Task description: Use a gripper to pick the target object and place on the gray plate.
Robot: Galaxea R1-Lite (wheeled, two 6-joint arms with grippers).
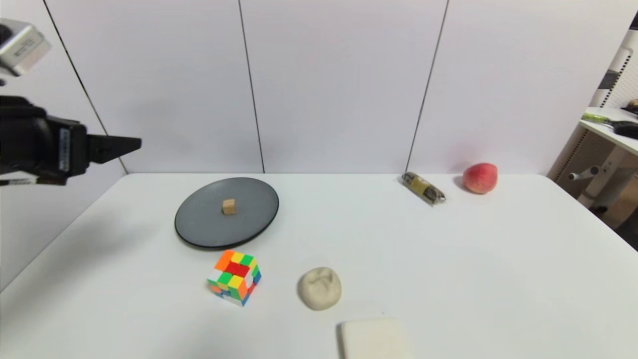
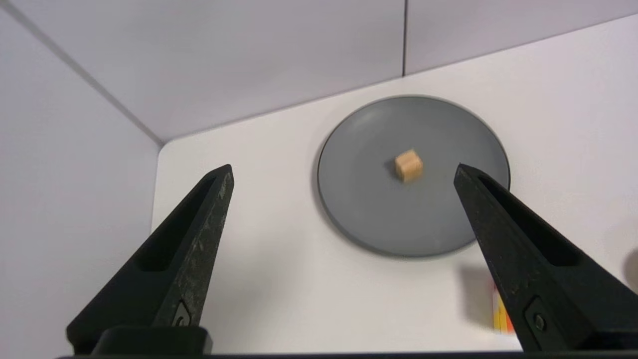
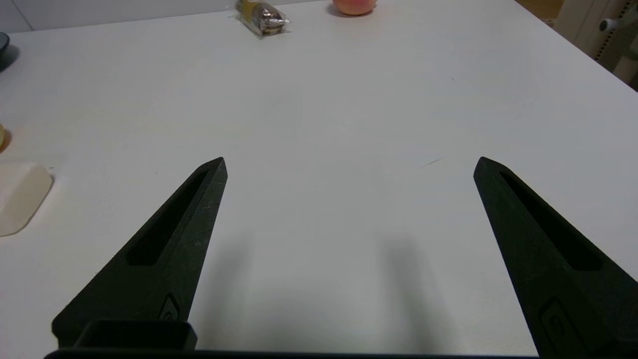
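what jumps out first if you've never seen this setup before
The small wooden cube sitting near the middle of the gray plate, toward the table's far left. Just in front of the plate stands a bright multicoloured puzzle cube. The left gripper hangs open, raised off to the plate's left, holding nothing.

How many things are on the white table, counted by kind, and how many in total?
Plates: 1, the gray plate
Cubes: 2, wooden cube on that plate, puzzle cube
Fruit: 1, peach
Wrapped rolls: 1, wrapped roll
Dough-like lumps: 1, beige lump
White pads: 1, white pad
Total: 7
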